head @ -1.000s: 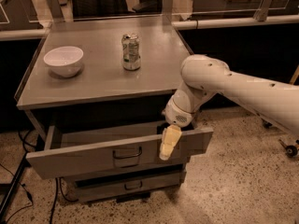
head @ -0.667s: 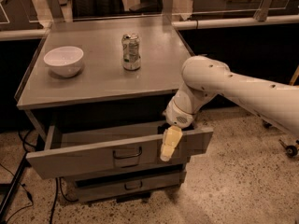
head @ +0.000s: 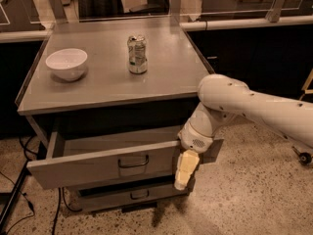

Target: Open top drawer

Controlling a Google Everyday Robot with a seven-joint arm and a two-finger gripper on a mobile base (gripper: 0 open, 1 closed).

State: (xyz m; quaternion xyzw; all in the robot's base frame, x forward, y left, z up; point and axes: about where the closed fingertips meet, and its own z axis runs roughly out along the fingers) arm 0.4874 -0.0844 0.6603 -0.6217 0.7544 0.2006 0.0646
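Note:
The top drawer (head: 93,170) is the grey metal one just under the table top. It stands pulled out, with its inside showing and a small dark bar handle (head: 133,161) at the centre of its flat front. My gripper (head: 183,175) hangs pointing down in front of the right part of that front panel, to the right of the handle and apart from it. It holds nothing that I can see. The white arm (head: 254,106) reaches in from the right.
A white bowl (head: 66,63) and a drink can (head: 137,54) stand on the grey table top (head: 161,77). A lower drawer (head: 132,196) sits slightly out beneath the top one. Cables (head: 19,199) lie on the speckled floor at the left. A dark counter (head: 254,48) runs behind.
My gripper and wrist have dropped a little and shifted slightly right along the drawer front. The drawer, bowl and can have not moved.

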